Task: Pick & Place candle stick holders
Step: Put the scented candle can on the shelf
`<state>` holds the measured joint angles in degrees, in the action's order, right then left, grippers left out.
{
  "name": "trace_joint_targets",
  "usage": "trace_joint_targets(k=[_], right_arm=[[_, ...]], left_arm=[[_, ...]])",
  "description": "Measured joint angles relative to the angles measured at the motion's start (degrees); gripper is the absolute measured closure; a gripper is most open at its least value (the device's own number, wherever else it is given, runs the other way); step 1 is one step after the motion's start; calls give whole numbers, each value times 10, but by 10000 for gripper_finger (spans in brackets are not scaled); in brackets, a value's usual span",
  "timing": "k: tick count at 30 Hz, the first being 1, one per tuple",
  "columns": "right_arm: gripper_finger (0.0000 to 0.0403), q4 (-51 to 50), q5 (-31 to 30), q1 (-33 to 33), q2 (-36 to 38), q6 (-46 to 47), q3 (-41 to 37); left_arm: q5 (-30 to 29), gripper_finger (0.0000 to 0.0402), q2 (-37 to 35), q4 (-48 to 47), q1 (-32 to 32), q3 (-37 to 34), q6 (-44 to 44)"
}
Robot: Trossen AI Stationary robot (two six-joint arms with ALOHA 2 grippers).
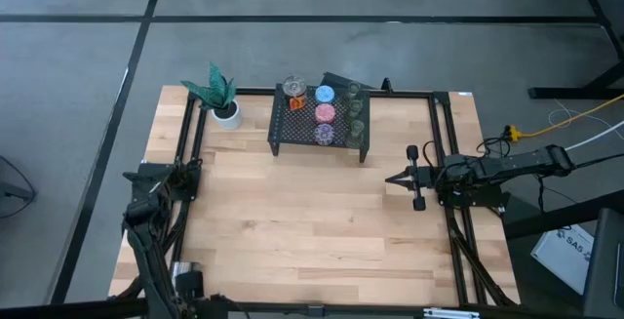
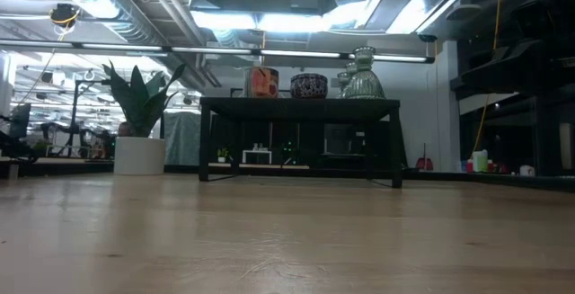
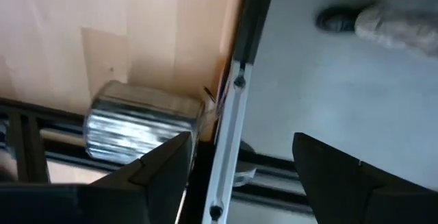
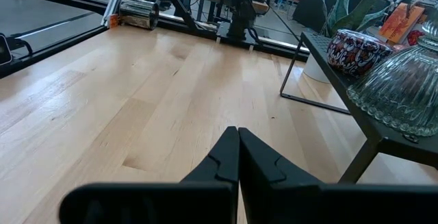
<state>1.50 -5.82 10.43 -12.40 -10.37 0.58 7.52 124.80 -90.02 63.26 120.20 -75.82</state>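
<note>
The candle stick holders [image 1: 325, 112] sit mostly on top of the black mesh rack [image 1: 319, 122] at the far middle of the table [image 1: 312, 231]. One silvery holder [image 3: 140, 127] lies on its side at the table's left edge, just beside the black frame rail [image 3: 229, 101], right in front of the left gripper [image 3: 239, 176], whose fingers stand apart with nothing between them. The right gripper [image 1: 393, 178] hovers over the right side of the table, pointing left, its fingers pressed together and empty. On the rack, a silvery holder with orange marks [image 1: 294, 95] stands at the left, the blue [image 1: 325, 94], pink [image 1: 325, 113] and purple [image 1: 324, 134] ones in a middle row, the olive-green glassy ones [image 1: 355, 112] along the right. A white pot with a green plant [image 1: 222, 102] stands left of the rack.
</note>
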Motion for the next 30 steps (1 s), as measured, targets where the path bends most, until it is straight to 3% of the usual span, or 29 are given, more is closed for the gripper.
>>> trace_joint_targets(k=[8,14,24,30], right_arm=[[400,0,0,0,0,0,0],[400,0,0,0,0,0,0],[400,0,0,0,0,0,0],[400,0,0,0,0,0,0]], left_arm=[[43,155,39,1,4,-2,46],[91,155,46,-1,23,-48,47],[59,157,46,0,42,-73,86],[91,209,42,0,33,-73,110]])
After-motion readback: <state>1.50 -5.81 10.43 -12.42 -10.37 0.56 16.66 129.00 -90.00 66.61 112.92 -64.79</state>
